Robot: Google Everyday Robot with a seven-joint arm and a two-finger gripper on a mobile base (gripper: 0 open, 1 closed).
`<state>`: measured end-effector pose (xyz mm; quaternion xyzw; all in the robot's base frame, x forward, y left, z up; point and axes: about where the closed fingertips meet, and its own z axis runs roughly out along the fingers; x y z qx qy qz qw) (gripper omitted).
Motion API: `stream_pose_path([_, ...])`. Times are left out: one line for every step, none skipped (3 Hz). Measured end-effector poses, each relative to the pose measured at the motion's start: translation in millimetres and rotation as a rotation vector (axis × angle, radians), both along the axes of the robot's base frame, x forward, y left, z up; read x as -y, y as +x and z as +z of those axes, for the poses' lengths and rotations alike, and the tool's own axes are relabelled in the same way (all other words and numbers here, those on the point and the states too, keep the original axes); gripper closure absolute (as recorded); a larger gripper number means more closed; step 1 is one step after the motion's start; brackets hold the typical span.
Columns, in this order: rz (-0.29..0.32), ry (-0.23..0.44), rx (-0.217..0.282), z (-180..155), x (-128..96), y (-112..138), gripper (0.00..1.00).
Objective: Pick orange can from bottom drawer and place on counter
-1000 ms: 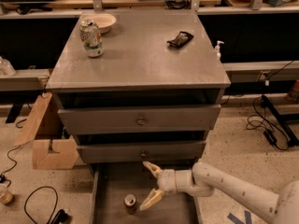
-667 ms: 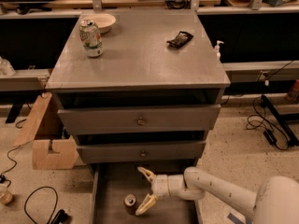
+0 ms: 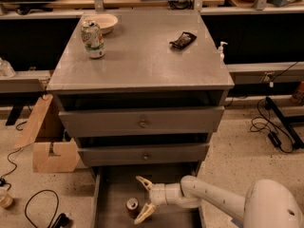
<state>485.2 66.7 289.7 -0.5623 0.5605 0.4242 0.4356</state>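
**A:** Where is the orange can (image 3: 131,207)?

**B:** Upright on the floor of the bottom drawer (image 3: 113,183), which is pulled out below the worktop's (image 3: 142,61) front edge. The can stands a little left of that edge's middle.

**A:** And the end effector (image 3: 138,199)?

**B:** Low inside the same drawer, reaching in from the right, its two pale fingers spread wide. The can sits at their tips, roughly between them. I cannot tell if they touch it.

**A:** What is on the worktop?

**B:** A green-and-white can (image 3: 93,39) and a bowl (image 3: 105,22) by the far left corner, and a black object (image 3: 183,39) toward the far right corner.
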Motion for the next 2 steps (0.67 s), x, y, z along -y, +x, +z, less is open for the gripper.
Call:
stream_pose_path([0.012, -0.006, -0.004, -22, -4, 1, 0.0])
stream_pose_path([0.054, -0.019, 0.01, -51, -5, 5, 0.0])
